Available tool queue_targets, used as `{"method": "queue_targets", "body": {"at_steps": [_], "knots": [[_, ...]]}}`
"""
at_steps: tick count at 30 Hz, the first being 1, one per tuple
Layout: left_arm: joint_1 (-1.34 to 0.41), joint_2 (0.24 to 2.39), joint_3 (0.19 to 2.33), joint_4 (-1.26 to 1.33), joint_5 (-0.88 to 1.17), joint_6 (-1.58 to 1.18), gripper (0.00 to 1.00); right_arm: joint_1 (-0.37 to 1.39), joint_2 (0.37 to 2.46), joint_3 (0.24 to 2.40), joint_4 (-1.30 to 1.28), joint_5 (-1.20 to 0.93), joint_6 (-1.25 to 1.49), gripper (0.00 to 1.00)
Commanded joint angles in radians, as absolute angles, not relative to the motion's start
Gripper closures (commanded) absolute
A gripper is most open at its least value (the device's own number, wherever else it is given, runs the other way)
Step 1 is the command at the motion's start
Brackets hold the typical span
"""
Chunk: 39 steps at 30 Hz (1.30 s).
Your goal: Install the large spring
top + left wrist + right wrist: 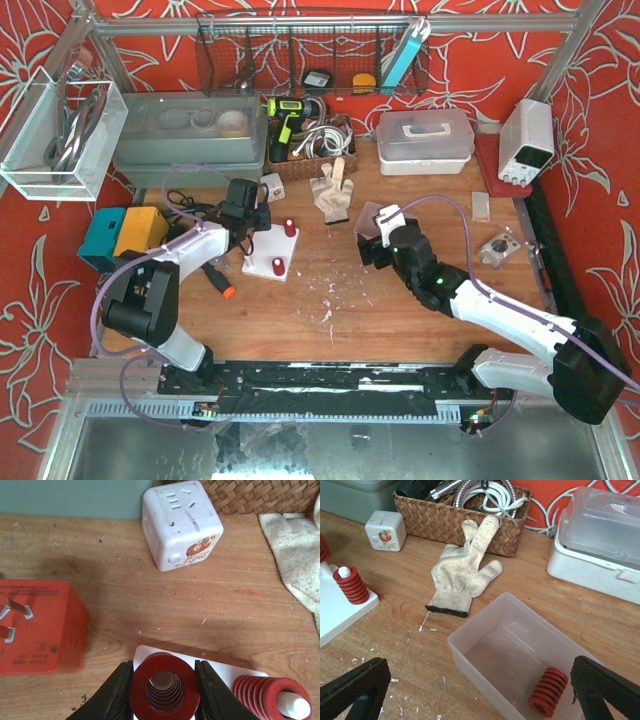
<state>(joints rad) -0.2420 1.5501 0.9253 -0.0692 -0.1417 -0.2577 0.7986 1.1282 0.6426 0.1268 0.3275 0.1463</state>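
Observation:
In the left wrist view my left gripper (162, 692) is shut on a large red spring (172, 666), held upright over the far left corner of the white base plate (235, 669). A peg seems to show through the spring's bore. A smaller red spring (260, 692) sits on a white peg to the right. In the top view the left gripper (250, 220) hides the held spring, at the plate's (262, 262) back left. My right gripper (372, 240) is open and empty, its fingers (355, 690) wide over a clear bin (470, 640) holding a loose red spring (548, 691).
A white cube (180, 525) and an orange plug box (35, 625) lie near the plate. A glove (465, 572) lies in front of a wicker basket (460, 517). A white lidded box (600, 545) stands at the back right. An orange-tipped tool (222, 283) lies left of the plate.

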Motion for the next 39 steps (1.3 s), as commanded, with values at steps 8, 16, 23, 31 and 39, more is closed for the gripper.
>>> {"method": "queue_targets", "body": {"at_steps": [8, 16, 23, 31, 39], "knots": [[-0.245, 1.597, 0.982, -0.059, -0.126, -0.263, 0.54, 0.787, 1.139, 0.666, 0.1, 0.314, 0.167, 0.01], [-0.253, 1.456, 0.936, -0.039, -0.059, -0.291, 0.23, 0.751, 1.191, 0.734, -0.009, 0.284, 0.211, 0.02], [-0.366, 1.23, 0.718, 0.144, 0.024, -0.341, 0.0, 0.648, 1.341, 0.937, -0.305, 0.23, 0.342, 0.11], [-0.487, 0.982, 0.443, 0.363, 0.023, -0.363, 0.0, 0.611, 1.55, 1.138, -0.512, 0.243, 0.461, 0.42], [-0.534, 0.91, 0.32, 0.48, 0.004, -0.307, 0.0, 0.603, 1.822, 1.463, -0.87, 0.412, 0.662, 0.58]]}}
